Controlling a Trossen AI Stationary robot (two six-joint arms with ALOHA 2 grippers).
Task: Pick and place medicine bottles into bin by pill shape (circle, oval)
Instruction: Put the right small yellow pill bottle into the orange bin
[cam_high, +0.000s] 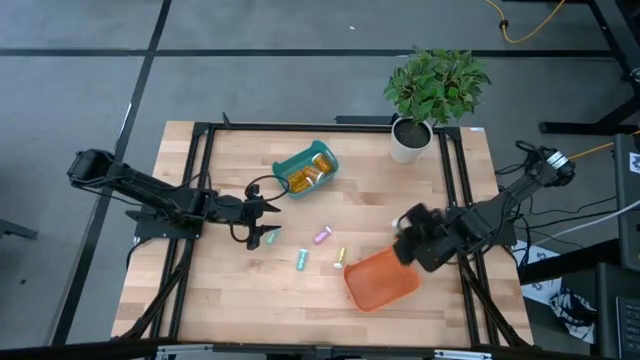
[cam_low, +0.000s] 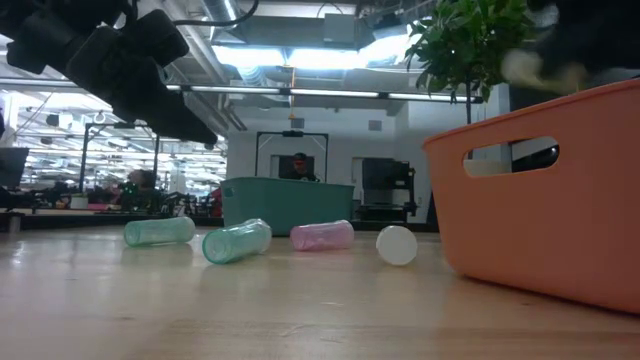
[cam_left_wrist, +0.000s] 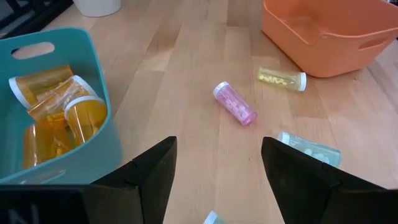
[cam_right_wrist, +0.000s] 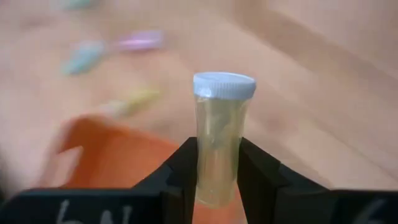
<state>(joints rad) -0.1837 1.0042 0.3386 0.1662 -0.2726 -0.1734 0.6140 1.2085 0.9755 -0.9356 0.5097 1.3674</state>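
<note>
Gripping, right gripper (cam_right_wrist: 217, 163): fingers closed on a pale yellow bottle (cam_right_wrist: 219, 144) with a white cap, held over the orange bin's (cam_high: 385, 283) 1 o'clock rim.
Left gripper (cam_high: 264, 221): fingers spread wide, holding nothing, hovering at the table's 9 o'clock side above a green bottle (cam_high: 268, 238).
Teal bin (cam_high: 290, 163): toward 12 o'clock, holding amber bottles (cam_left_wrist: 65, 112) with white caps.
Orange bin: at 5 o'clock; I cannot tell what lies inside.
Loose bottles on the wooden table (cam_high: 240, 290): a pink bottle (cam_high: 322, 236), a teal bottle (cam_high: 301, 260) and a yellow bottle (cam_high: 339, 258), all lying on their sides between the two bins, each apart from the others.
Potted plant (cam_high: 432, 95): at the 1 o'clock corner.
</note>
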